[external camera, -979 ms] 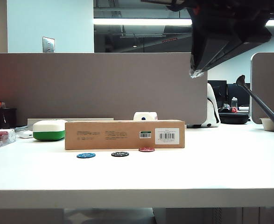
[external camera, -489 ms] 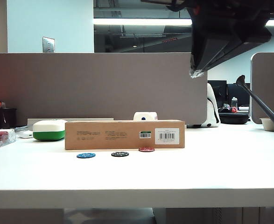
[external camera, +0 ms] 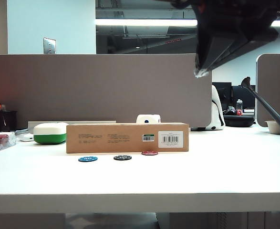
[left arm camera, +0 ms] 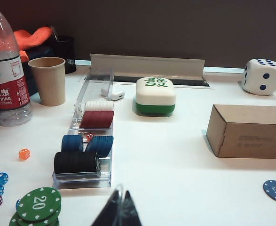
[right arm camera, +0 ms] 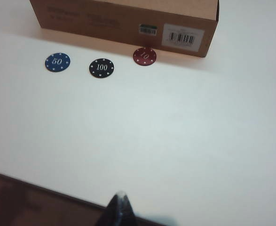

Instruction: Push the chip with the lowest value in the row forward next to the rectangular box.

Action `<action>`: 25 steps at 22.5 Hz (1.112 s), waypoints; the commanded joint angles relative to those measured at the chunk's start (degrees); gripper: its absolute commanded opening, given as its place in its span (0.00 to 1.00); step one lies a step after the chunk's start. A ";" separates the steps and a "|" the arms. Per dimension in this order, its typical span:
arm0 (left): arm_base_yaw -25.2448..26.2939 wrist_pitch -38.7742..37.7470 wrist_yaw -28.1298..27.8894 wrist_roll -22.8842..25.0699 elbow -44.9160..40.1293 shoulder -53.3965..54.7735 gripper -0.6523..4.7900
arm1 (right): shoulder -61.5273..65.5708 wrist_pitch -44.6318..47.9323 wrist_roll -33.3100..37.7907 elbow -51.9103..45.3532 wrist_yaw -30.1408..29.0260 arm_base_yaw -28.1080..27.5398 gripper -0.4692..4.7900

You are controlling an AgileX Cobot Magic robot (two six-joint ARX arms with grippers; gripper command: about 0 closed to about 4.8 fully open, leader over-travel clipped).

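The red chip (right arm camera: pixel 144 55) marked 10 lies right against the front of the brown rectangular box (right arm camera: pixel 123 19), below its barcode label; in the exterior view the chip (external camera: pixel 150 152) sits just in front of the box (external camera: pixel 127 137). My right gripper (right arm camera: pixel 121 202) is shut, raised high over the table's near edge, well back from the chip, and shows as a dark mass (external camera: pixel 211 52) at the upper right of the exterior view. My left gripper (left arm camera: pixel 120 200) is shut, raised over the table near the chip rack, holding nothing.
A blue 50 chip (right arm camera: pixel 58 61) and a black 100 chip (right arm camera: pixel 101 68) lie in a row further from the box. A clear chip rack (left arm camera: pixel 88 150), green 20 chips (left arm camera: pixel 38 205), small dice, paper cup (left arm camera: pixel 47 81), water bottle (left arm camera: pixel 5 70) and white-and-green case (left arm camera: pixel 155 95) stand on the left, and a large die stands behind the box.
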 commanded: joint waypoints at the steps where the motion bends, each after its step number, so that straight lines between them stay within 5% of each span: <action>1: 0.00 1.14 0.26 0.04 0.24 -0.02 0.11 | -0.96 0.17 -0.46 0.07 0.83 0.04 0.08; 5: 0.00 1.11 0.24 0.04 0.24 -0.02 0.11 | -5.09 6.91 -0.66 -3.58 12.57 -1.38 0.08; 8: 0.00 1.11 0.26 0.04 0.24 -0.02 0.11 | -11.50 25.97 -0.85 -12.28 17.88 -6.45 0.08; 13: 0.00 1.09 0.24 0.04 0.24 -0.02 0.11 | -18.64 43.43 -10.51 -23.47 1.97 -20.48 0.08; 16: 0.00 1.11 0.24 0.04 0.24 -0.02 0.11 | -22.21 43.87 -11.26 -27.08 -7.48 -31.12 0.08; 21: 0.02 1.09 0.24 0.04 0.24 -0.02 0.11 | -27.95 43.78 -12.63 -33.24 -11.47 -44.48 0.08; 25: 0.02 1.09 0.24 0.04 0.24 -0.02 0.11 | -37.83 43.36 -23.67 -39.58 -20.33 -50.51 0.08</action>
